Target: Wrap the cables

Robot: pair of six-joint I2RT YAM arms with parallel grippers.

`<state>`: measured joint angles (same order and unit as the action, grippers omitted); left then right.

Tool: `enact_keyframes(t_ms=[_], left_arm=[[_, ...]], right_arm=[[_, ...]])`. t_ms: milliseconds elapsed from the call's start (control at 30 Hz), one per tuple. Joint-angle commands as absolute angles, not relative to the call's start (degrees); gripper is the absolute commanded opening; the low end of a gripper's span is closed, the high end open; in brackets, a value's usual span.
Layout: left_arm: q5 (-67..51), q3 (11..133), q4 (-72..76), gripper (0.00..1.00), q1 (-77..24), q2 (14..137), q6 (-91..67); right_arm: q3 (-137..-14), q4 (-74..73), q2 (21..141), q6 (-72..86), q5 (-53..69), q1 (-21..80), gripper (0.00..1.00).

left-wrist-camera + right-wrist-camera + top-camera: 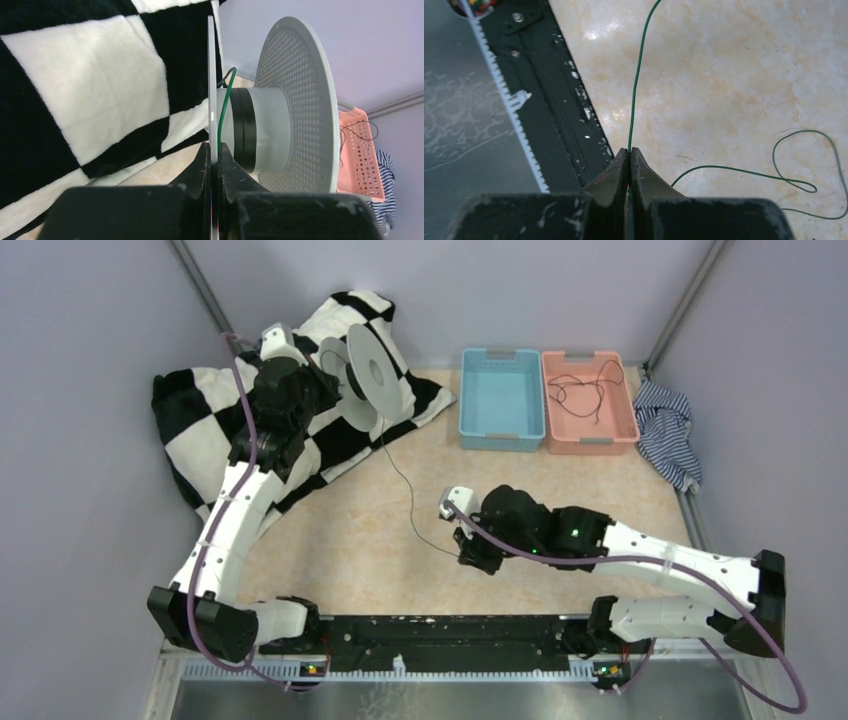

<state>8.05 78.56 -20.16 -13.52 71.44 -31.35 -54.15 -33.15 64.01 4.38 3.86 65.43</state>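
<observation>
Obs.: left end effector (214, 148) is clamped on the thin grey flange of the spool (272, 130), jaws pressed together with the disc edge between them. The spool is held off the checked blanket (200, 430) at the far left, its axle roughly level. A dark band sits on the hub.

Right end effector (629, 151) is pinched fully closed on the cable (639, 75), well above the surface (560, 490) near its middle. From the pinch the cable runs straight away, far and to the left, up to the spool hub. Its long axis is therefore the line joining the two end effectors.

Slack: a loose loop (804, 186) lies on the surface just to the right of the right end effector.

Judgement: the right arm has the free strand and the left has the spool. The coming winding depends on keeping that strand square to the axle and between the flanges.

A second cable (580, 390) lies in the pink bin (627, 425), untouched.
</observation>
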Motion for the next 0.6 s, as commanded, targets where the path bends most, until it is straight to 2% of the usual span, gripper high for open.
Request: enact_keyframes(t_ms=[0, 267, 567], left_arm=[[12.61, 82.16, -12.07, 0.0, -13.27, 72.08, -29.49], [15.77, 86.09, -13.65, 0.0, -12.75, 76.23, -25.38], [9.49, 89.78, -18.32, 0.0, -12.57, 81.37, -19.57]], right_arm=[[-62.0, -43.58, 59.63, 3.55, 10.07, 67.13, 0.0], [-70.53, -52.94, 52.3, 7.29, 20.65, 67.31, 0.0], [-84.03, -59.86, 49.45, 9.44, 21.8, 67.32, 0.0]])
